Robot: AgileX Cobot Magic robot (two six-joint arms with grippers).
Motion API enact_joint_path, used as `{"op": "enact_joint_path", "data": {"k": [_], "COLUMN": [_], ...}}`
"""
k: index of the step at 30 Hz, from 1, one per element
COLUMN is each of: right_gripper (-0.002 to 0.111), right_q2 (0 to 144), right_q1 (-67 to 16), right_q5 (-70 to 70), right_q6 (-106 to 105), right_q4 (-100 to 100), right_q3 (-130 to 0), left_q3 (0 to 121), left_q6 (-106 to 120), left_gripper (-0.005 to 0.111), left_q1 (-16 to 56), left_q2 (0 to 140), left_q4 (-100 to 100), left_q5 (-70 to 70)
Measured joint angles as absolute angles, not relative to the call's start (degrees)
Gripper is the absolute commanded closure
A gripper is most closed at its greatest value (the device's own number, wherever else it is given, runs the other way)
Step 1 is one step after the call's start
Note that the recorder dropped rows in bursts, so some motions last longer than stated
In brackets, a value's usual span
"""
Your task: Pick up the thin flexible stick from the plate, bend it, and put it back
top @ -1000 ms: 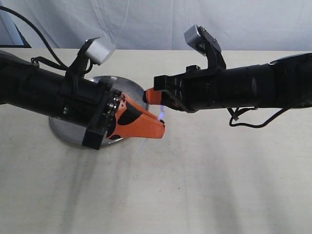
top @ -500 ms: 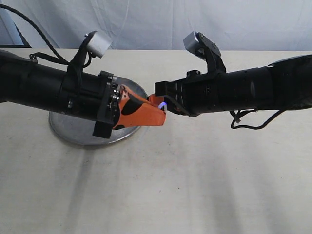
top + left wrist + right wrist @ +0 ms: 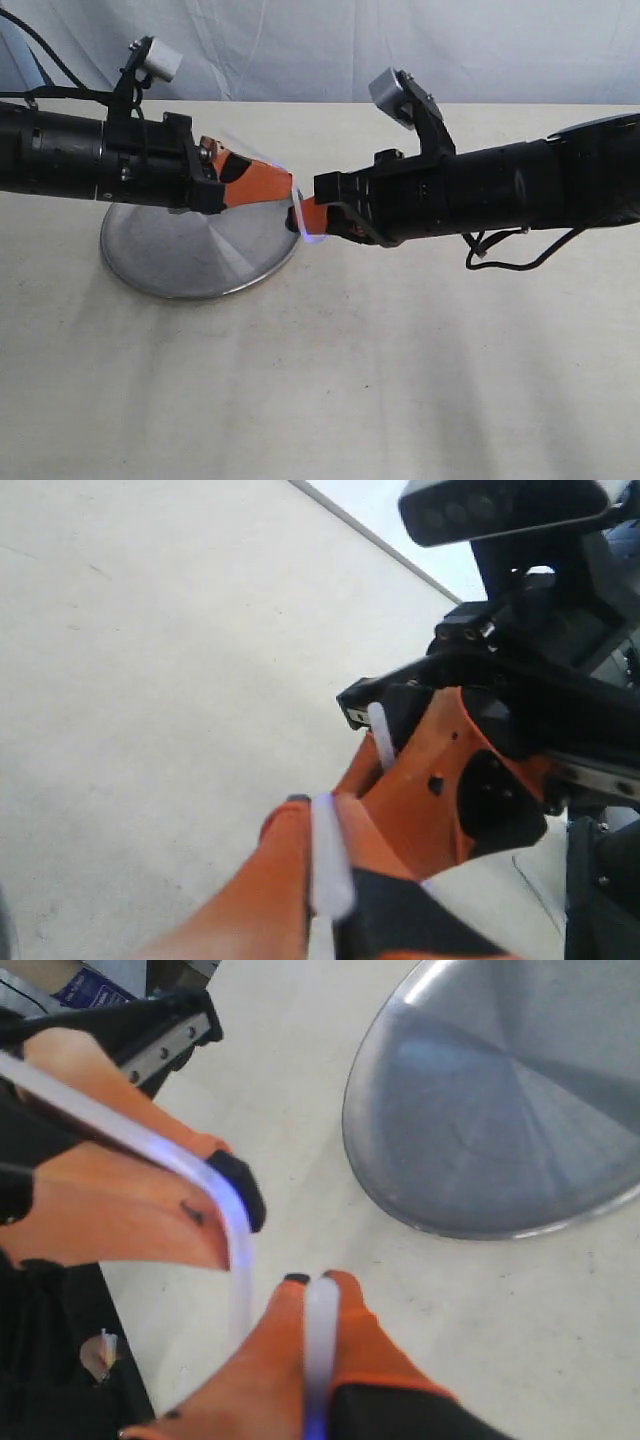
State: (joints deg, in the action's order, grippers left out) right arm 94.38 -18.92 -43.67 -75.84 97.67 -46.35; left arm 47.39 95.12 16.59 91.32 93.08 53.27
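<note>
The thin flexible stick (image 3: 232,1210) is a translucent white rod with a bluish glow, bent in a tight arc between my two grippers; it also shows as a short pale curve (image 3: 300,222) in the exterior view. My left gripper (image 3: 290,185) is shut on one end of the stick (image 3: 328,865), above the plate's right rim. My right gripper (image 3: 303,222) is shut on the other end (image 3: 318,1335), just off that rim. The two grippers' tips are almost touching. The plate (image 3: 170,255), a round shiny metal dish (image 3: 500,1100), lies on the table under the left arm.
The beige table (image 3: 330,370) stretches out in front of the plate. A pale cloth backdrop (image 3: 320,50) closes the far edge. A black cable (image 3: 510,250) hangs under the right arm.
The left arm has drawn back leftwards and away, uncovering most of the plate. The right gripper has stayed just off the plate's rim. The stick stays held between them.
</note>
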Motion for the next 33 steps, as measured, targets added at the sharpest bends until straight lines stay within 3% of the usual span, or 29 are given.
{"op": "enact_joint_path", "data": {"k": [21, 33], "right_gripper": [0.109, 0.109], "right_q2": [94.0, 94.0], "right_q1": [-19.3, -19.4], "right_q5": [-53.0, -27.2], "right_q6": [-75.6, -70.0], "right_q4": [94.0, 94.9], "right_q3": [-46.4, -46.4], "left_q3": [47.4, 47.4], "left_q6": [95.1, 87.3], "left_gripper": [0.107, 0.107], "left_q1": [16.1, 11.2], "left_q2": [91.5, 91.5], "left_q4": [93.4, 88.7], "left_q5": [50.1, 48.5]}}
